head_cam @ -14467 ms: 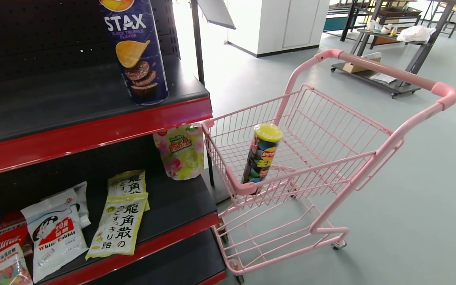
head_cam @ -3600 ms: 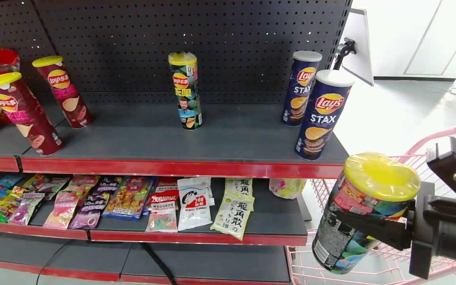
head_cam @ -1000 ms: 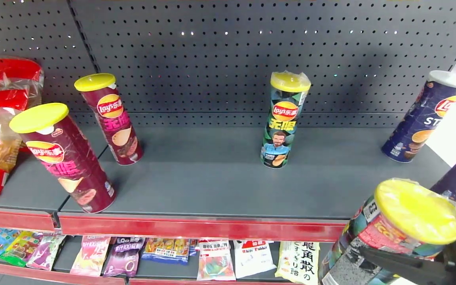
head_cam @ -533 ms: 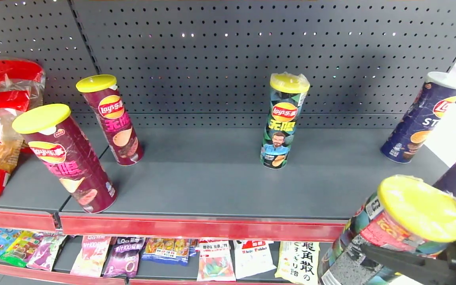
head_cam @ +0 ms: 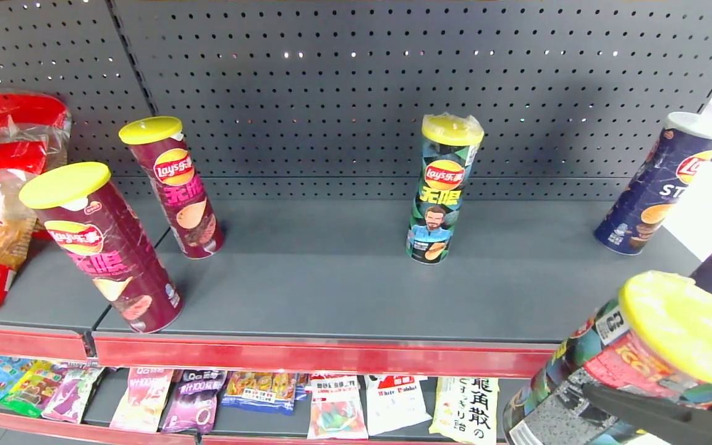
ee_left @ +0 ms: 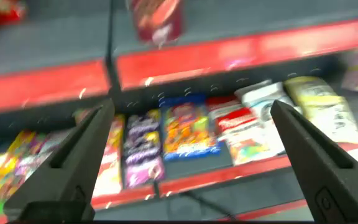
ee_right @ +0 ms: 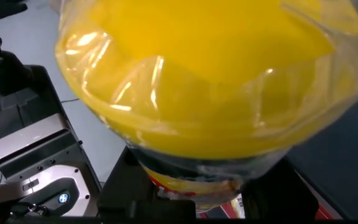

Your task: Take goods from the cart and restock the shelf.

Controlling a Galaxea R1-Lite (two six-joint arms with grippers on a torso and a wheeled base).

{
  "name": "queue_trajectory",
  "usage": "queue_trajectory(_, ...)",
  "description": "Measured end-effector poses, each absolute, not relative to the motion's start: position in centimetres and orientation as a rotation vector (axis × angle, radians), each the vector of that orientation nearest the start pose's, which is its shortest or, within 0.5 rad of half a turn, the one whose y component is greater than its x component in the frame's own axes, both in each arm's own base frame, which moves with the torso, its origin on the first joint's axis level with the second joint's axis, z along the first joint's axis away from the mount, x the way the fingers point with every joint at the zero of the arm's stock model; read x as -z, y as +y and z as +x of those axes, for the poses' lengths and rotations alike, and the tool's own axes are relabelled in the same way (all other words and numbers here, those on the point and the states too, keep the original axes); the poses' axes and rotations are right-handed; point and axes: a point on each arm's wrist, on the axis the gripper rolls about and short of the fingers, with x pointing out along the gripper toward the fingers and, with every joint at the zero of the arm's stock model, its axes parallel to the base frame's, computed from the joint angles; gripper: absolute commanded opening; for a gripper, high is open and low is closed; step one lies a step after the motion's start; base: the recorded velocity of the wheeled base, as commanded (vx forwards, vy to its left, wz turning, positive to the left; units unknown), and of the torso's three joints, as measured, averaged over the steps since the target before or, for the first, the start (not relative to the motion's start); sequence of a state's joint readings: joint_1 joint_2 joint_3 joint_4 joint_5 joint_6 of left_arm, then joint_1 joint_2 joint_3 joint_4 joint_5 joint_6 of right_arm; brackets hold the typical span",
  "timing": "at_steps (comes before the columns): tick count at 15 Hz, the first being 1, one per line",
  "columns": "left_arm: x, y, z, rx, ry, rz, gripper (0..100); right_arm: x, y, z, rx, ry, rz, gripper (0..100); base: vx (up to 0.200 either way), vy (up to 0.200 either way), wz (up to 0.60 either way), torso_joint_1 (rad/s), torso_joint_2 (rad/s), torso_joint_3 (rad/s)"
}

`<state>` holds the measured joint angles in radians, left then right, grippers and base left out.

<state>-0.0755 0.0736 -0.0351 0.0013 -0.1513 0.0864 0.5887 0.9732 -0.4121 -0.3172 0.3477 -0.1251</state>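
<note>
Chip can (head_cam: 634, 346) with a yellow lid sits tilted, clamped in the right claw (head_cam: 615, 395), just before the shelf (head_cam: 343, 290) front's right end. Left claw (ee_left: 191, 106) gapes wide, facing snack packets (ee_left: 185, 127).

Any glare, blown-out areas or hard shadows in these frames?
Head view: white blowout at the right edge beside the blue can; soft shadows on the pegboard. Right wrist view: sheen on the plastic wrap over the held can. Left wrist view: bright streaks along the red shelf edge.
</note>
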Motion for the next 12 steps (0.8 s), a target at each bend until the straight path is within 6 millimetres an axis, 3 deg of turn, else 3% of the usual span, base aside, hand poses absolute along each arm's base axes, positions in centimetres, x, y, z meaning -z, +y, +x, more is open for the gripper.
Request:
queue_trajectory(3,-14.3,-0.4,-1.5,0.326,-0.007,0.054,100,-19.2,7.5,9.8,-0.946,0.218,-0.149,0,0.000,0.000,0.00,0.000,0.00,0.000)
queue_trajectory(5,-18.5,-0.8,0.4,0.457,0.017,0.049,100,-19.4,7.8,10.3,-0.944,0.222,-0.150,0,0.000,0.000,0.00,0.000,0.00,0.000)
queue_trajectory(8,-23.0,-2.3,5.3,0.677,0.076,0.067,100,-19.8,8.1,10.8,-0.932,0.218,-0.149,0,0.000,0.000,0.00,0.000,0.00,0.000)
queue_trajectory(12,-26.9,-6.7,12.3,0.967,0.120,0.076,100,-19.7,8.0,11.1,-0.918,0.228,-0.149,0,0.000,0.000,0.00,0.000,0.00,0.000)
